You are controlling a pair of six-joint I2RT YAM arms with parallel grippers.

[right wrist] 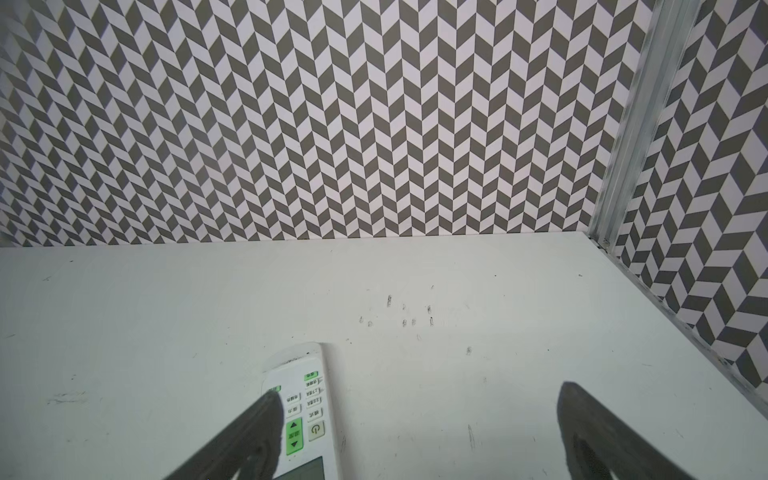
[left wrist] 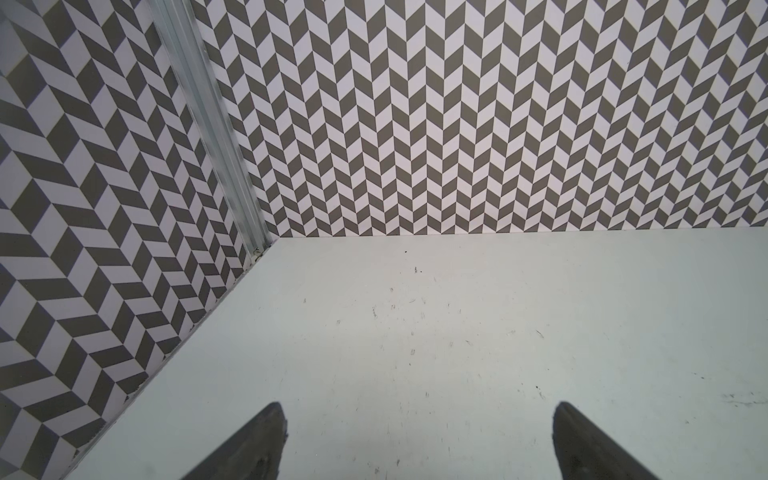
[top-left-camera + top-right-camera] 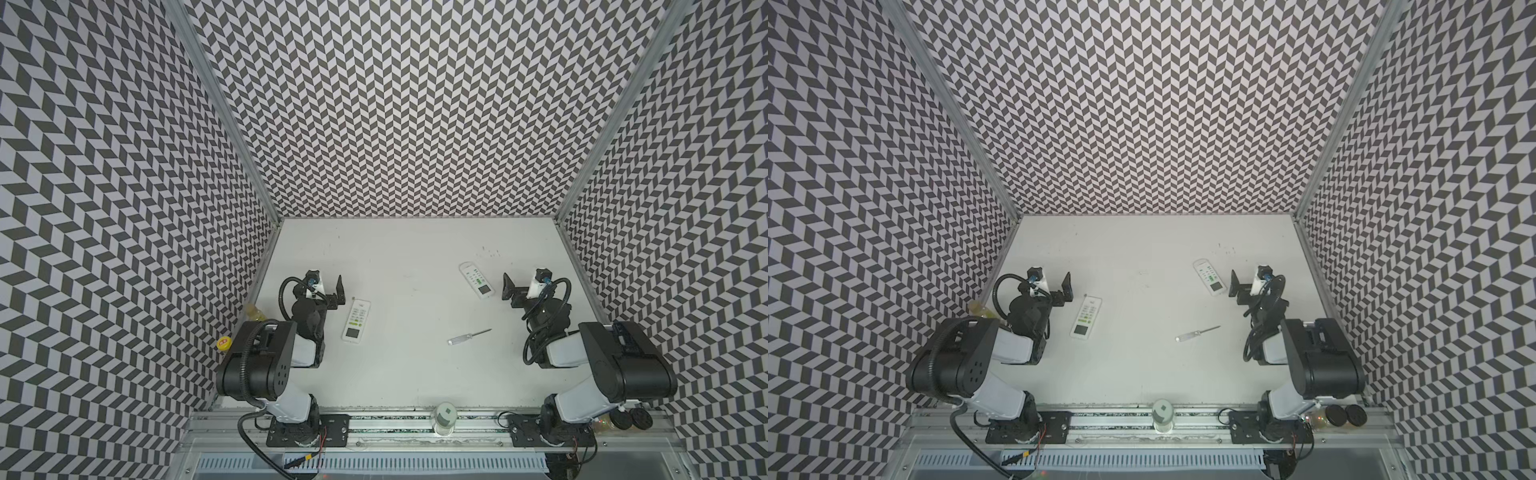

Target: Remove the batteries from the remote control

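Batteries are nowhere on show: no yellow or black cell lies on the counter [image 3: 415, 374], so I judge them to be inside the two remotes, whose compartments would be on the hidden undersides. The left remote [image 3: 356, 321] lies button side up, left of centre in both top views, with its display end toward the bottom of the frame. The right remote [image 3: 477, 280] lies face up too, higher and right of centre, slanted the opposite way. Both probably need turning over before any cover can be reached.

A screwdriver [image 3: 468, 336] with a clear handle rests alone, lower right of centre, well apart from both remotes. It is likely set out as a prying aid, and nothing touches it.

The left fingers [image 3: 340, 286] are spread wide and empty, poised over bare counter just beside the upper end of the left remote. The right fingers [image 3: 508, 284] are also spread and hold nothing, just to the right of the right remote's display end. In the right wrist view one finger crosses in front of the keypad, and it looks raised rather than touching.

Each arm sits next to its own remote with fingers released — a ready stance, it seems, for a first grasp.
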